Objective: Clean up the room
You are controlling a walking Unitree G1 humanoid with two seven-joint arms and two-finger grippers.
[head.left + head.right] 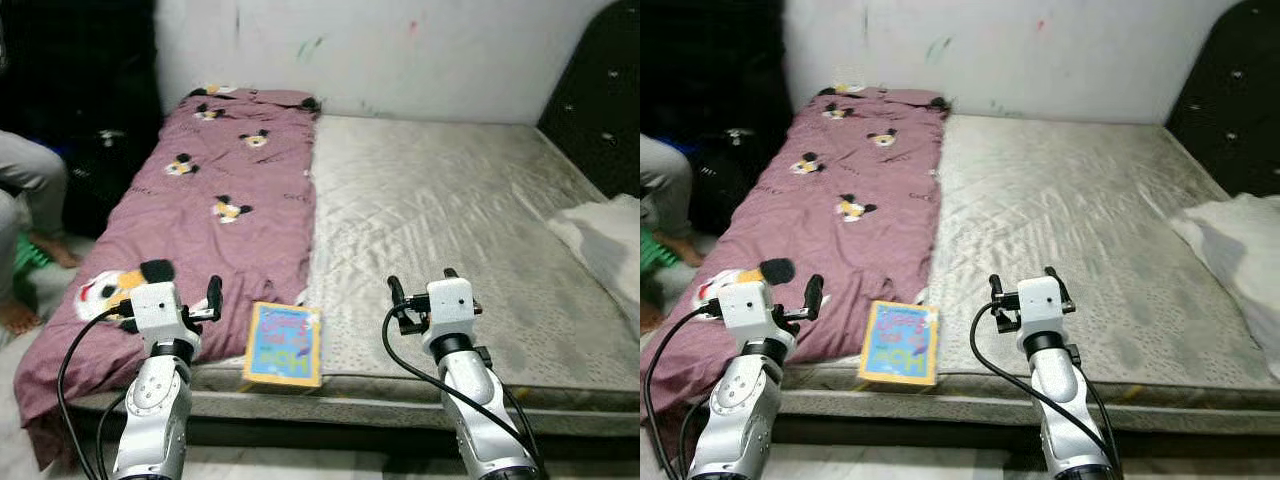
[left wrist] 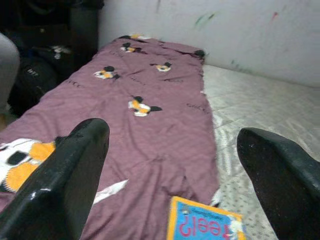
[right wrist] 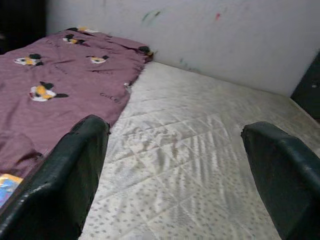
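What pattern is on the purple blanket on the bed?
The blanket is mauve with scattered black-and-yellow cartoon mouse heads, clearest in the left eye view.

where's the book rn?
Head views: the book lies at the mattress's near edge, by the purple blanket's corner, between the two grippers, nearer the left gripper.

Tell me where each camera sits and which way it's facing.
Left eye: on the head, looking down at the bed; both arms show.
Right eye: beside it, same scene.
Left wrist: on the left arm, between the open left gripper fingers, facing the blanket and book.
Right wrist: between the open right gripper fingers, facing the mattress.
All four share the blanket.
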